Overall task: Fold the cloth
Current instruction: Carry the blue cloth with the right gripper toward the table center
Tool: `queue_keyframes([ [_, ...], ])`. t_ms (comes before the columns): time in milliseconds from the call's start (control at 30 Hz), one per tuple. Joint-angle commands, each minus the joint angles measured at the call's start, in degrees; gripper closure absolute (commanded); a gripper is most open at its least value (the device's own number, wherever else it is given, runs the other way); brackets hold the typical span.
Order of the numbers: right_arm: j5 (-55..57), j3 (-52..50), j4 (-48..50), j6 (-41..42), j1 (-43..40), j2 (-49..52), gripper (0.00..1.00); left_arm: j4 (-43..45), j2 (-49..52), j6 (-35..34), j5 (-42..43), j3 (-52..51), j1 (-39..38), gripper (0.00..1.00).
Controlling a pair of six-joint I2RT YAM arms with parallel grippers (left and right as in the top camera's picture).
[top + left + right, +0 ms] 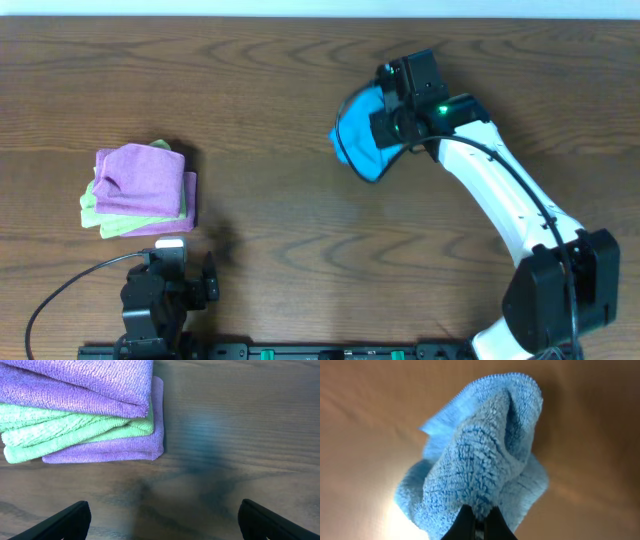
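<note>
Over on the right, toward the far side of the worktop [250, 70]: blue cloth [480, 455] pinched in the right gripper [479, 521], jaws clamped tight on a bunched fold. Fleecy, looped pile, rumpled into a loose cone, with a stitched hem curling along the upper edge and corners flaring out to both sides. Contact with the wood below: cannot tell. From overhead, well in from the far and right edges, bare wood grain all around. Wide open stretch across to the stack of folded cloths [140, 190] on the left. Purple on top, pale green in the middle, purple beneath; ribbed weave, edges roughly squared, green corners peeking out. Left gripper [165, 510] near the front edge, just short of the stack, spread wide, holding nothing.
</note>
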Motion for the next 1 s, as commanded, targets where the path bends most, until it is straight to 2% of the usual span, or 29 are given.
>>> queue_keyframes([
  [0,1.07,1.22,5.90,-1.22,0.96,1.81,0.99,-1.99,-0.37,-0.63,0.44,-2.05,-0.13,0.05],
  [300,0.28,1.46,24.02,-0.20,3.06,18.23,0.99,-1.99,-0.37,-0.63,0.44,-2.05,-0.13,0.05],
  [500,0.09,4.15,21.79,0.50,3.04,20.31,0.98,-1.99,-0.37,-0.63,0.44,-2.05,-0.13,0.05],
  [533,0.09,4.55,21.03,0.48,3.04,20.26,0.91,-1.99,-0.37,-0.63,0.44,-2.05,-0.13,0.05],
  [567,0.11,4.92,20.17,0.48,2.97,20.09,0.73,-1.99,-0.37,-0.63,0.44,-2.05,-0.13,0.05],
  [600,0.44,5.35,19.19,0.44,2.91,19.76,0.51,-1.99,-0.37,-0.63,0.44,-2.05,-0.13,0.05],
  [667,1.81,5.90,18.03,0.35,2.93,18.95,0.35,-1.99,-0.37,-0.63,0.44,-2.05,-0.13,0.05],
  [700,3.04,6.25,17.51,0.28,2.93,18.18,0.22,-1.99,-0.37,-0.63,0.44,-2.05,-0.13,0.05],
  [767,5.46,7.15,16.52,0.28,2.86,16.63,0.05,-1.99,-0.37,-0.63,0.44,-2.05,-0.13,0.05],
  [967,7.32,10.08,12.48,0.26,1.49,9.11,0.01,-1.99,-0.37,-0.63,0.44,-2.05,-0.13,0.05],
])
